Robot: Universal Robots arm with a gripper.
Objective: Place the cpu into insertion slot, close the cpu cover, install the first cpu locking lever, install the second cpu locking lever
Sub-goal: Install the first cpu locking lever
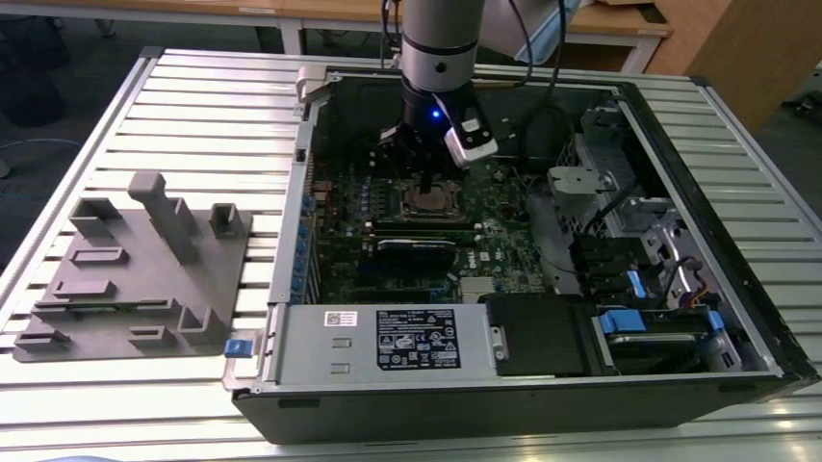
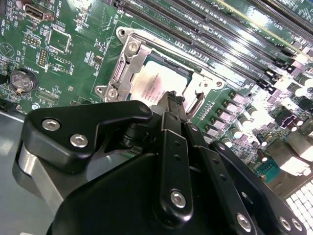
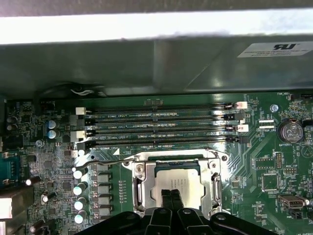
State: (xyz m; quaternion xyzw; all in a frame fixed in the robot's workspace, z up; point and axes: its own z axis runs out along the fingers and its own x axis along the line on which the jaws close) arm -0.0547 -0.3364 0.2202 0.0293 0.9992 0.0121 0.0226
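- Inside the open black metal computer case (image 1: 424,423), which lies on the ribbed silvery tabletop (image 1: 192,106), the black two-finger gripper (image 1: 428,183) hangs directly over the socket area of the green circuit board (image 3: 254,156).
- The small flat square cpu (image 3: 182,177), with its dull silvery metal top, is already seated in the small dark-bordered square insertion slot (image 2: 168,60).
- The thin square silvery metal cpu cover (image 3: 141,186) lies flat around the chip, and its large window frames the metal top.
- The gripper is narrow: its two fingers are drawn together, and I see nothing between them. In both wrist views the tips are just over the edge of the chip that is far from the long black memory slots (image 3: 156,129). I cannot tell whether they touch the metal.
- A thin bright wire lever (image 3: 103,160) runs along the side of the cover that faces the memory slots. I cannot tell whether it is hooked under its catch.
- The grey plastic fixture block (image 1: 129,260) stands on the tabletop, well apart from the case, at the exterior view's left.
- In my judgement the first two steps look done, and the work in hand is to hold the cover down or to begin with a locking lever.
- Such lever work calls, I think, for closed tips that press on a very thin bar and guide it down and sideways under its catch, without sliding onto the chip or the small parts beside the socket.
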